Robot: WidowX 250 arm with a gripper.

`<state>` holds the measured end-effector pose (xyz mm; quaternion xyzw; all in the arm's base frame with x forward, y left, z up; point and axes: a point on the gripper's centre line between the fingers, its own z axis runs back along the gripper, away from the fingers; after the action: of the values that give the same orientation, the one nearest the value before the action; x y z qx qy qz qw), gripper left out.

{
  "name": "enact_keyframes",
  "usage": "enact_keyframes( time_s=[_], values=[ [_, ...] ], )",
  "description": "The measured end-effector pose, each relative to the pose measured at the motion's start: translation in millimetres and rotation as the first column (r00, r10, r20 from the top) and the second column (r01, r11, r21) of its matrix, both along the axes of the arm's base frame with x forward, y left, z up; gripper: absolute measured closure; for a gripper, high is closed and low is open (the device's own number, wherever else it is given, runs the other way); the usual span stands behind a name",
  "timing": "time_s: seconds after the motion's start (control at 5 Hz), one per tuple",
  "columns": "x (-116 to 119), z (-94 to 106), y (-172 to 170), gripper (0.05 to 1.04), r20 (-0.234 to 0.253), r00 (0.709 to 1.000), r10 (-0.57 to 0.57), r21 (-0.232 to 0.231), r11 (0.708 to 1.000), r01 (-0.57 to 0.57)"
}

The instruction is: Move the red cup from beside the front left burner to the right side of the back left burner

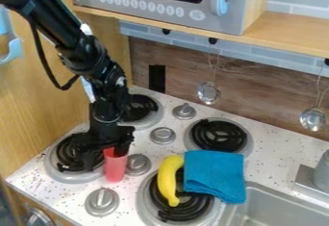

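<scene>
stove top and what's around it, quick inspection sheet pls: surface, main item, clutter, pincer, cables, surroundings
surface: speckled white counter with four black coil burners and grey knobs
main item: red cup, upright beside the left front burner
clutter: yellow banana lying over the nearest burner; blue cloth beside it, reaching the sink's edge
pincer: black, pointing down at the cup's top; firm grip can't be confirmed
cables: black cable looping beside the arm, above the stove
surroundings: microwave above, metal utensils hanging at the back, grey sink at lower right
</scene>
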<state>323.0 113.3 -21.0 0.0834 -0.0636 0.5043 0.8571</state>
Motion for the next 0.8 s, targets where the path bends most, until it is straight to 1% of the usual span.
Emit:
enact_keyframes(
  time_s=[0.2,0.4,0.6,0.8],
  values=[
    [2.2,0.0,1.2,0.39,0.017,1.0,0.002,-0.002,1.0,-0.002],
    [-0.1,-1.7,2.4,0.685,0.017,1.0,-0.016,-0.006,1.0,0.016],
    [-0.4,5.4,-1.3,0.898,0.029,0.999,-0.032,-0.023,0.999,0.032],
    [-1.0,13.0,-4.9,0.981,0.022,0.998,-0.057,-0.048,0.997,0.058]
  ],
)
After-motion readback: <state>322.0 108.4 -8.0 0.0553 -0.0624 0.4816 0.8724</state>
